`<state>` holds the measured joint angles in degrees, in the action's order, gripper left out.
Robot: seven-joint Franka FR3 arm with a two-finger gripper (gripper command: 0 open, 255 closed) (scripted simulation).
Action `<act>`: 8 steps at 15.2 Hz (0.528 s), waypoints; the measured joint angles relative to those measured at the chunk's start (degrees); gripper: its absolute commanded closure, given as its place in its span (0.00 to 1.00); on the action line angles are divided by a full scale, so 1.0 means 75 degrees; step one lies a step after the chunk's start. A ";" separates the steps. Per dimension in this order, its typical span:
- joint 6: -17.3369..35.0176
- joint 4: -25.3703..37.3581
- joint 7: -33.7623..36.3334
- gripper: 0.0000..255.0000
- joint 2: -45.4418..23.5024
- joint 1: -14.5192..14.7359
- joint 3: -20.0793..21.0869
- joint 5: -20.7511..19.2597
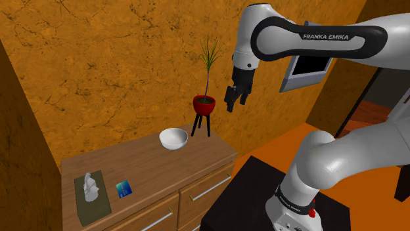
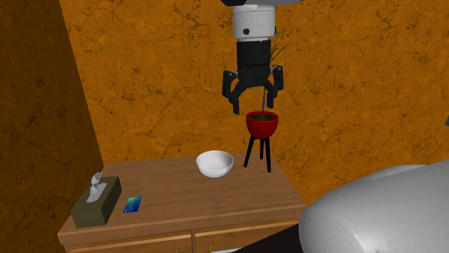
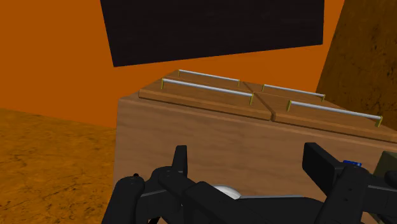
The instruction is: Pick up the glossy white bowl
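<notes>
Shoulder view: the gripper [image 1: 234, 97] hangs wide open and empty, high over the worktop [image 1: 146, 163], just to the view's right of one potted plant [image 1: 204, 104] on a black stand. One white bowl [image 1: 173, 138] sits beside that stand, uncovered. Farther along lie one blue card [image 1: 123, 189] and one tissue box [image 1: 91, 193].

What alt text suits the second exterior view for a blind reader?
A robot's open black fingers hang in front of a red potted plant on a wooden dresser; a white bowl sits on the top, to the view's left of the plant. A tissue box and small blue card lie near the dresser's front left corner.
</notes>
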<state>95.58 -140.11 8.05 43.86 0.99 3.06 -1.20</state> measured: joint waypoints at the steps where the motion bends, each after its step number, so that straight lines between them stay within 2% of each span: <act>1: 0.0000 0.0000 0.0000 0.00 0.0000 0.0000 0.0000 0.0000; 3: 0.0305 -0.0066 -0.0009 0.00 -0.0224 -0.0004 0.0007 -0.0020; 8: 0.1649 -0.0163 0.0060 0.00 -0.1389 -0.0003 0.0116 -0.0076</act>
<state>107.95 -141.33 8.50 33.44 0.97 3.93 -1.78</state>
